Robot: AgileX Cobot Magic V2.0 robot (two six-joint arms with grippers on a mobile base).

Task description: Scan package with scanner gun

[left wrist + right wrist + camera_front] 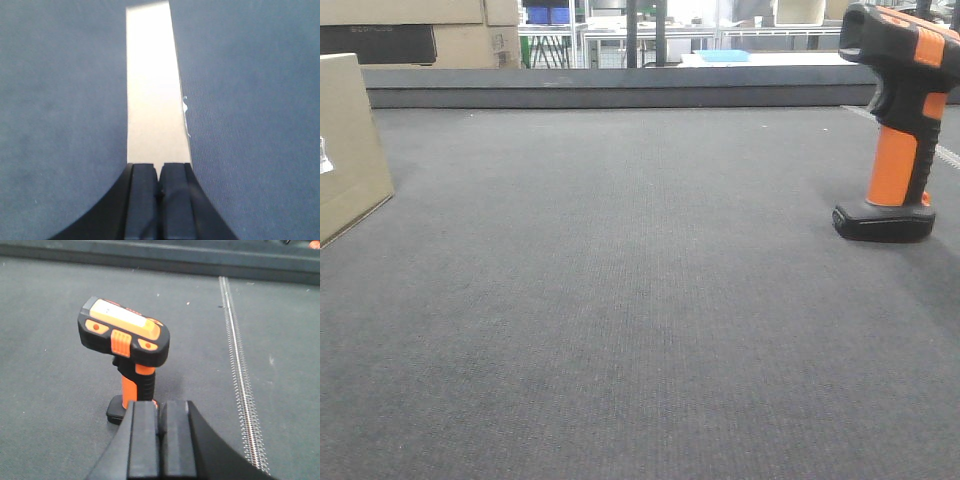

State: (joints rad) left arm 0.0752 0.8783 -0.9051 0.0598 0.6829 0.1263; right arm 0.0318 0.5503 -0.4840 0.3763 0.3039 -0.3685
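Scanner gun [125, 347] stands upright on the table [640, 330], centre frame just beyond the right fingers [145, 440], pressed together and empty; package [155, 90] runs lengthwise up-frame ahead of the left fingers [142, 197], likewise closed, holding nothing.

The counter [640, 320] is covered in dark grey cloth, matt, with a fine woven, slightly rough texture; a metallic zipper-like seam [240, 370] runs through it near the right edge, its small teeth catching light. The scanner gun [900, 120] looks like moulded plastic: smooth, faintly glossy orange on the handle and stripe, matt black with a rubbery look on the head and flat base. The package [348, 150] is plain brown cardboard, matt and smooth, with a small white paper label at its face. The fingers [145, 440] of both grippers look like matt black plastic.
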